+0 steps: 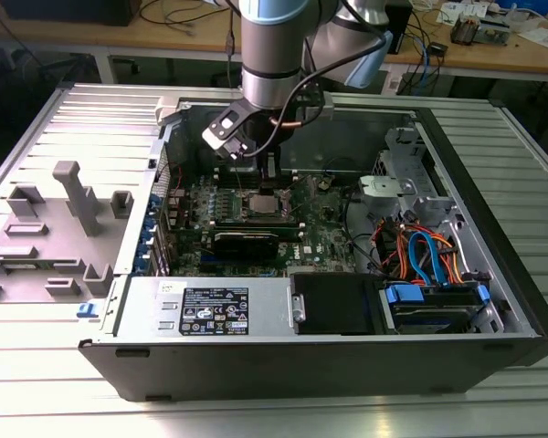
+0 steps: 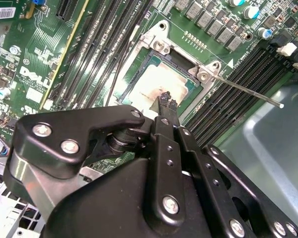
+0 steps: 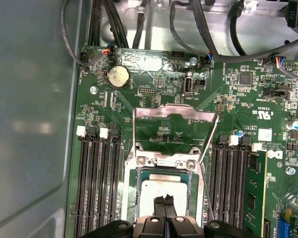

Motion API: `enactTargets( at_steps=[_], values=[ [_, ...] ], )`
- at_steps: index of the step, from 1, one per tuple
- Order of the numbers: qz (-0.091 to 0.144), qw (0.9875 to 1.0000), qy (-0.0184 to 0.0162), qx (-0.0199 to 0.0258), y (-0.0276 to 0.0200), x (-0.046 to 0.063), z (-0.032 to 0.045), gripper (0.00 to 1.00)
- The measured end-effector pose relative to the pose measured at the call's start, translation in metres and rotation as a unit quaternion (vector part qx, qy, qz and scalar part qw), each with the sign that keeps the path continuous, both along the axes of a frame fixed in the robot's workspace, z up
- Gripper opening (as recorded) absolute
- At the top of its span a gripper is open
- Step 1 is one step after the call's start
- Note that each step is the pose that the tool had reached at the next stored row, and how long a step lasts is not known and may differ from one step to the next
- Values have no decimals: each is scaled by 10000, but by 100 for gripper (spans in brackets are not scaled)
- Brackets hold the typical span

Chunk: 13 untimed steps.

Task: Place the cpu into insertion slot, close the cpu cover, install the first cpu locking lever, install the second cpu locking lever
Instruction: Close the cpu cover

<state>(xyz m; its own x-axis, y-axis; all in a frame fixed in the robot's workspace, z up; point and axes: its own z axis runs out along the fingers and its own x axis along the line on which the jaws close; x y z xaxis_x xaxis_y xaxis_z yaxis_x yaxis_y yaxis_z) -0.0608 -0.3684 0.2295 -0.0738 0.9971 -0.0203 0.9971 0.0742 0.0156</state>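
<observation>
I am reaching my arm (image 1: 274,55) down into the open computer case (image 1: 256,365) that is sitting on the counter (image 1: 283,415); my hand (image 3: 164,202) is hanging over the middle of the green circuit board (image 3: 238,99), with its two fingertips pressed together and nothing gripped between them.

The cpu (image 3: 154,191) is lying flat in the insertion slot (image 3: 141,174), silvery top facing up at me; it is lying straight below my fingertips, so the line from hand to chip is running down, not sideways; whether the tips are touching the metal I cannot tell. The chip is square, so it is offering no long axis; its edges are sitting parallel to the slot's rim.

The cpu cover (image 3: 175,112) is standing open, swung back off its hinge on the slot edge that is farther from my hand; its free edge is pointing toward the coin battery (image 3: 118,77), and the board is showing through its window. The hinge line is running square across the length of the memory slots (image 3: 97,188) that are flanking the socket on both sides.

One locking lever (image 3: 134,144) is lying along one side of the cover and the other locking lever (image 3: 204,163) along the opposite side; I am judging both to be unlatched, each thin rod lifting away from the board.
</observation>
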Motion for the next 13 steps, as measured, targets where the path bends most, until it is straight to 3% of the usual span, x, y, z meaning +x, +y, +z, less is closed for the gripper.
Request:
enactTargets(
  at_steps=[13],
  values=[
    [0, 10000, 0, 1, 0, 0, 49, 11]
  ],
)
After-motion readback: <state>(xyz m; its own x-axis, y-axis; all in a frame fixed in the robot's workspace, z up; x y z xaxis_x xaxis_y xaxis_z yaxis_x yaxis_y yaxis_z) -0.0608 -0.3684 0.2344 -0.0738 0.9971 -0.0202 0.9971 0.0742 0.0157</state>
